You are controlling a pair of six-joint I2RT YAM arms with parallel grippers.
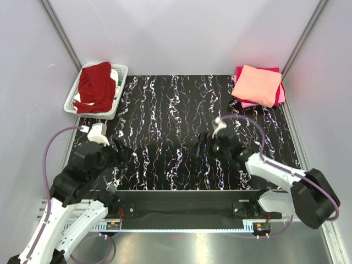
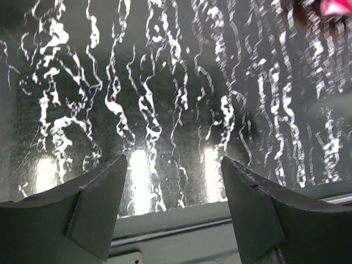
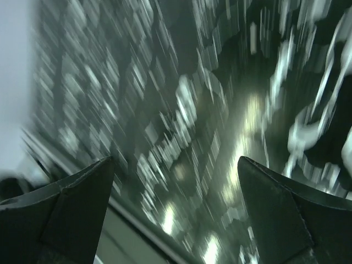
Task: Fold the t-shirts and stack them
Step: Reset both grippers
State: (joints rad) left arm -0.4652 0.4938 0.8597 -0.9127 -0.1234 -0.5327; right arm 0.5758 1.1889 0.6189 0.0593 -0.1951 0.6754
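A folded salmon-peach t-shirt [image 1: 258, 83] lies on top of a stack at the table's far right, with a crimson-magenta one [image 1: 240, 71] and a light pink edge [image 1: 281, 96] under it. A dark maroon-red t-shirt [image 1: 96, 87] lies crumpled in the white basket [image 1: 122, 77] at the far left. My left gripper [image 1: 120, 151] is open and empty over the near left of the table; its fingers [image 2: 102, 206] frame bare table. My right gripper [image 1: 199, 144] is open and empty over the table's middle; the right wrist view is blurred, its fingers [image 3: 278, 212] wide apart.
The table top [image 1: 165, 126] is black with white marbling. Grey walls close in the back and both sides. A metal rail [image 1: 181, 206] with the arm bases runs along the near edge.
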